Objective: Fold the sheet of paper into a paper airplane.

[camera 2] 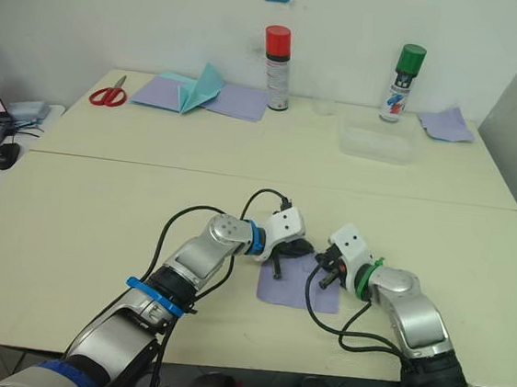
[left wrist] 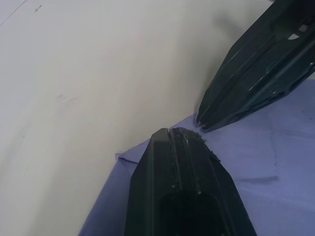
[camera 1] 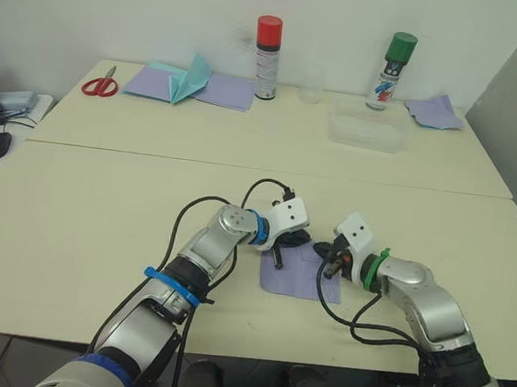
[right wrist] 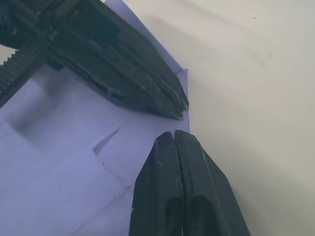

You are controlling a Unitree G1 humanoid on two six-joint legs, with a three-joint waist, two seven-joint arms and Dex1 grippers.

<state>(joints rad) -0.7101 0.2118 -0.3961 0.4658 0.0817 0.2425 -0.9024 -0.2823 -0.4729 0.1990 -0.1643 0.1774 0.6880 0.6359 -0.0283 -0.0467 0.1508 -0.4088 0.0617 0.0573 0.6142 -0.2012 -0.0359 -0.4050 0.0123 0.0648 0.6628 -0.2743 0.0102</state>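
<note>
My left pincer (left wrist: 170, 132) and right pincer (right wrist: 174, 133) press closed, tips nearly touching, on the sheet of paper (camera 1: 304, 274). The wrist views show its corner on the bench (camera 1: 80, 221) beyond the left pincer.

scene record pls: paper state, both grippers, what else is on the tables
paper: lavender sheet of paper lying flat near the front table's near edge, creases visible
left gripper: fingers shut, tips pressing on the sheet's far edge
right gripper: fingers shut, tips on the same edge, close to the left gripper's
fold progress: no airplane shape yet
back table: red scissors, teal folded paper on lavender sheets, red-capped spray can, green-capped spray can, clear plastic tray, crumpled lavender scrap
</note>
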